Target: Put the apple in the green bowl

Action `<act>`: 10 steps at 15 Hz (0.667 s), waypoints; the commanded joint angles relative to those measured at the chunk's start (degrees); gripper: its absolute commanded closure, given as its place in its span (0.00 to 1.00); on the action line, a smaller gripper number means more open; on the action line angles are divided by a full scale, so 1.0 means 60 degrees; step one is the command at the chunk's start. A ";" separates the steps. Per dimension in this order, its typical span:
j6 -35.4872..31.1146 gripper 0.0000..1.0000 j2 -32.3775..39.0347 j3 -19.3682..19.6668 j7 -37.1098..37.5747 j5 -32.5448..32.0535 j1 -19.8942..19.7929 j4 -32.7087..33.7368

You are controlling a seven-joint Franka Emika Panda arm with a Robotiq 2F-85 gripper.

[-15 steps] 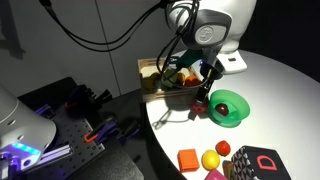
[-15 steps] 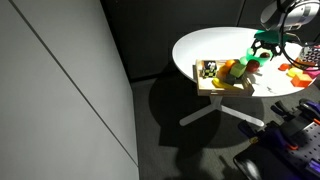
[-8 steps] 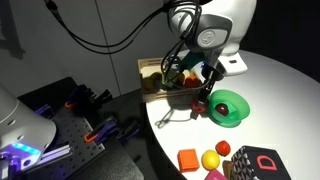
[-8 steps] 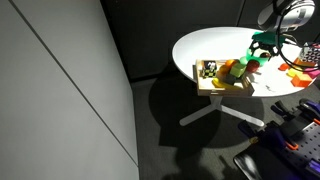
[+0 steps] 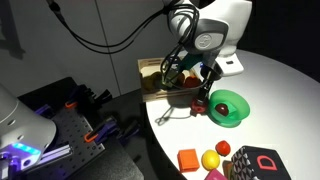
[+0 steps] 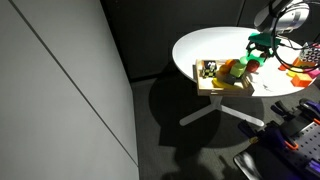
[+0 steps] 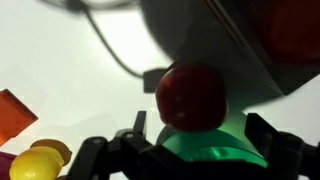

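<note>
**A:** Where to look for the small, glossy, bright-red round toy apple [image 7: 190, 97]?

**B:** Just outside the bright, shallow, round plastic green bowl [image 5: 237, 116]. Not in it yet. Sits right at the rim in an exterior view, on the side away from the bowl's middle. Touching the rim or merely close: cannot tell.

**A:** And the black two-fingered gripper [image 7: 200, 138]?

**B:** Hanging low by that same rim of the bowl. Fingers [image 7: 112, 156] spread wide, clamped on nothing.

**A:** Which way from the fingertips to the fruit?

**B:** Straight ahead in the wrist view. Centred on the gap, just past the tips, with the bowl's green showing underneath between them. No long axis to mind on so round a thing, so probably no need to turn the wrist. Only one arm here, so nothing to choose between.

**A:** Next, then?

**B:** Most likely a short advance to bracket the apple, then a squeeze, a lift and a brief carry over the rim to the bowl's middle. Hardly any travel needed, judging by how close to the bowl everything lies.

**A:** Anything to fear?

**B:** Rolling. Glossy and round, so likely to skid along the bowl's rim if nudged off-centre. Better to close squarely across the middle.
</note>
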State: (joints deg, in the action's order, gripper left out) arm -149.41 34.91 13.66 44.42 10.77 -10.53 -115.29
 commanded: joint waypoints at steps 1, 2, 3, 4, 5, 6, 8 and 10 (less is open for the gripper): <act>-0.0166 0.00 0.0201 -0.0068 -0.0261 0.0320 -0.0019 0.0241; -0.0181 0.00 0.0220 -0.0070 -0.0258 0.0316 -0.0013 0.0242; -0.0195 0.00 0.0243 -0.0076 -0.0261 0.0319 -0.0014 0.0249; -0.0206 0.00 0.0277 -0.0084 -0.0262 0.0323 -0.0015 0.0262; -0.0224 0.00 0.0315 -0.0086 -0.0260 0.0320 -0.0010 0.0275; -0.0239 0.00 0.0348 -0.0089 -0.0260 0.0320 -0.0006 0.0286; -0.0284 0.00 0.0411 -0.0101 -0.0254 0.0326 0.0001 0.0313; -0.0324 0.00 0.0463 -0.0106 -0.0240 0.0328 0.0016 0.0333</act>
State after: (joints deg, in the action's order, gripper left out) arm -150.85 36.56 13.22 44.42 10.79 -10.44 -114.81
